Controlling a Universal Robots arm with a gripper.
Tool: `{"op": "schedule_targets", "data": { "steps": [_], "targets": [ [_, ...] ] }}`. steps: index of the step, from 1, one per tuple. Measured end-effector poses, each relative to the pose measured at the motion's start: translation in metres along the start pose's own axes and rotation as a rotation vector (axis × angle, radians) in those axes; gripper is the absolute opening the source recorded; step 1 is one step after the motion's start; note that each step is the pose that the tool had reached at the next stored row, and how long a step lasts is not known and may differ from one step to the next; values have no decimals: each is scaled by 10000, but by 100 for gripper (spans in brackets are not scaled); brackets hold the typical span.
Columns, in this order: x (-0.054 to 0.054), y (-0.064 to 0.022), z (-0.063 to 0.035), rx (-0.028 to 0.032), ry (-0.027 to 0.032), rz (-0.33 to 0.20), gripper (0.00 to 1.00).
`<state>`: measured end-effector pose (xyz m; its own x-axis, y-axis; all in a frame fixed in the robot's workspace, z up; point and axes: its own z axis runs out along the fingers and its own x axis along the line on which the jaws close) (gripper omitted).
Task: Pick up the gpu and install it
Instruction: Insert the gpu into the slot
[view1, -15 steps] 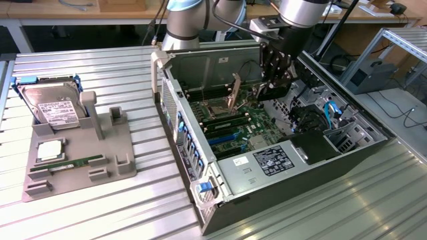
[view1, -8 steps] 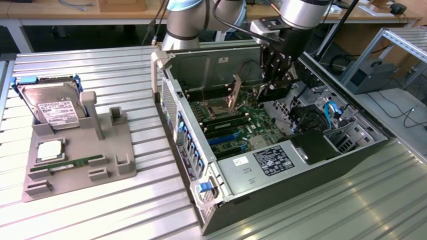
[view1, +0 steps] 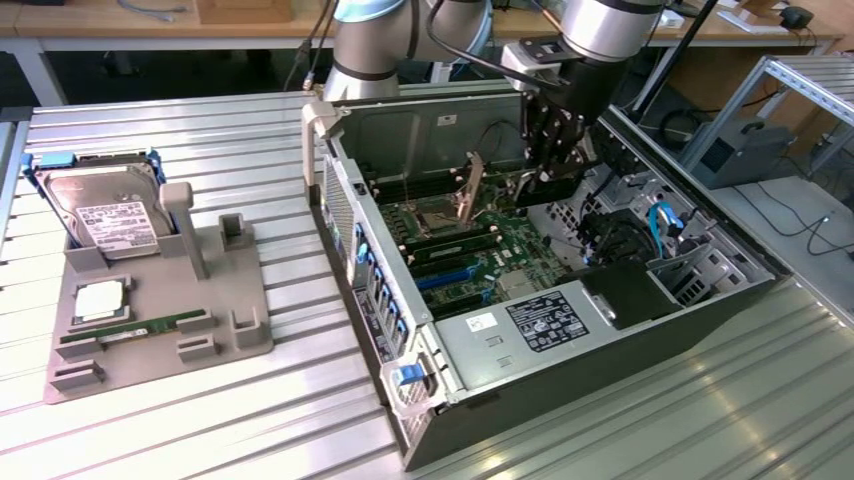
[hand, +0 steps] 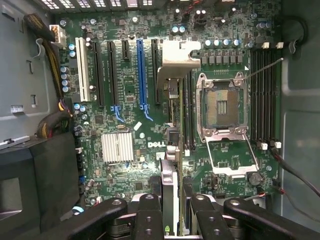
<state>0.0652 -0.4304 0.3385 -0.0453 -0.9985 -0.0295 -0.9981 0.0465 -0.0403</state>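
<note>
Gpu (edge-on) in pincer above motherboard

I can read one word: "DELL", in white letters on the green motherboard, beside the finned silver heatsink. The white label on the silver hard drive and the black sticker on the grey metal cover carry print I cannot make out.
</note>
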Motion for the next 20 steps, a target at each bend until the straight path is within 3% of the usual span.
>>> {"op": "schedule_targets", "data": {
  "steps": [20],
  "targets": [
    [53, 0, 29, -1, -2, -43, 27]
  ]
}}
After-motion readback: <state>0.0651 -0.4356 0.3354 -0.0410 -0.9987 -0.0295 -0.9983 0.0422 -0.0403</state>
